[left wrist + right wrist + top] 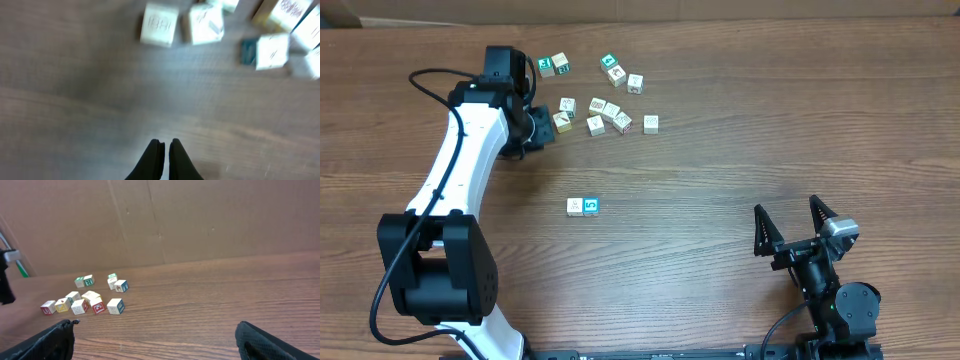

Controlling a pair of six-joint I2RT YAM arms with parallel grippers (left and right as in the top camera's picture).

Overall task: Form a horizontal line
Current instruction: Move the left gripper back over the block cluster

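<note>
Neatly abutting, whitish wooden cube (576, 206), blue-faced cube (591, 206), grained brown tabletop (720, 150).

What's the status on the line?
Left gripper shut, empty, by the pile. Right gripper open, off to the side. Line: two cubes side by side, white and blue 5. Nothing between pile and line.

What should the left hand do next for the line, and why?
Probably open the left hand and reach for a nearby whitish cube: the hand is shut and empty, and only a white cube and the blue 5 cube sit side by side in the row.
</note>
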